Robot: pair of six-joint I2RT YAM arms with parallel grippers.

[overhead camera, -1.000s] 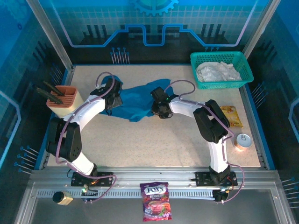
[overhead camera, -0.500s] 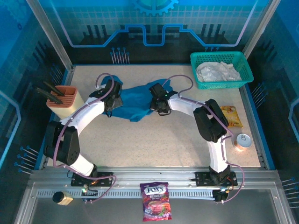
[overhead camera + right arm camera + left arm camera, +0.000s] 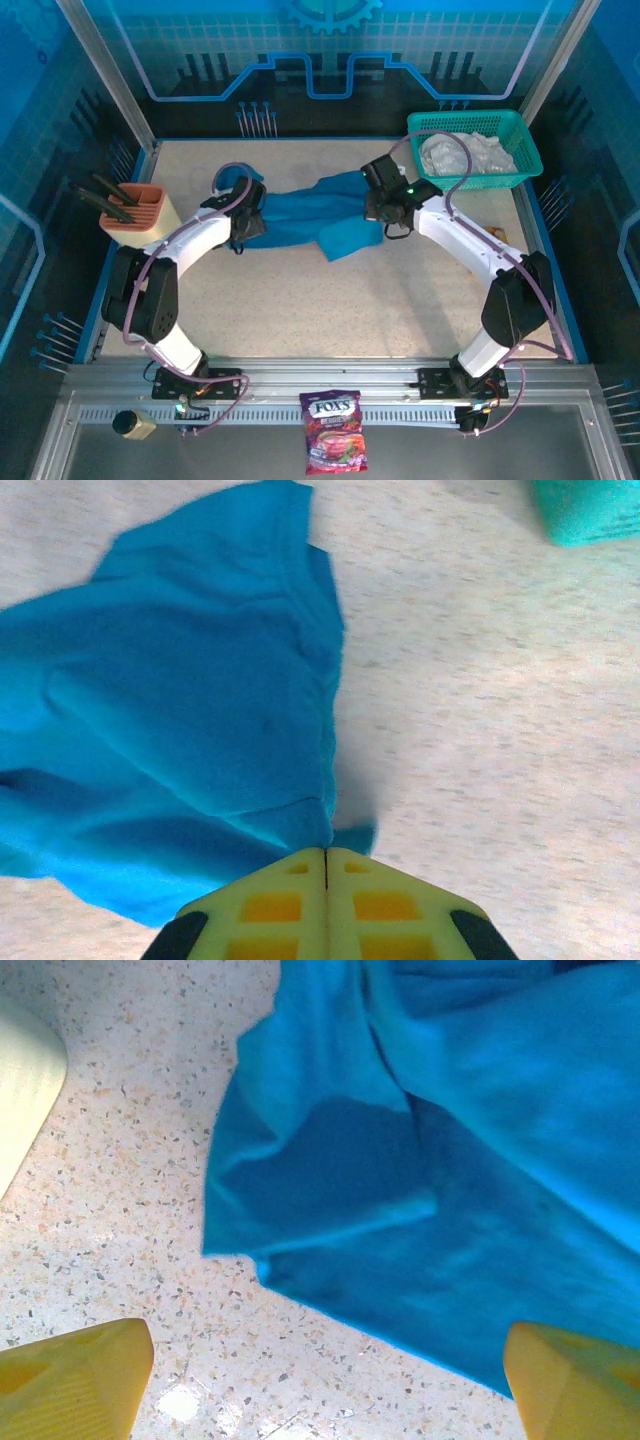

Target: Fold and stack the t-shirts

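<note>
The teal-blue t-shirt (image 3: 310, 210) lies crumpled and stretched across the back middle of the table between my two grippers. My right gripper (image 3: 380, 208) is shut on a fold at its right end, and the cloth (image 3: 200, 710) comes out from the closed fingertips of that gripper (image 3: 327, 852). My left gripper (image 3: 243, 222) stands open over the shirt's left end. Its yellow fingers (image 3: 75, 1380) straddle bare table just off the shirt's hem (image 3: 400, 1210), with nothing between them. The white t-shirt (image 3: 462, 153) is bunched in the green basket (image 3: 525, 150).
A beige holder (image 3: 140, 215) with black tools stands at the left edge, close to my left arm. The basket sits in the back right corner. A candy bag (image 3: 335, 445) and a small jar (image 3: 132, 424) lie on the front rail.
My right gripper has shut on the blue shirt and swung right toward the basket, pulling the cloth out longer. The left gripper has stayed open at the shirt's left end.
</note>
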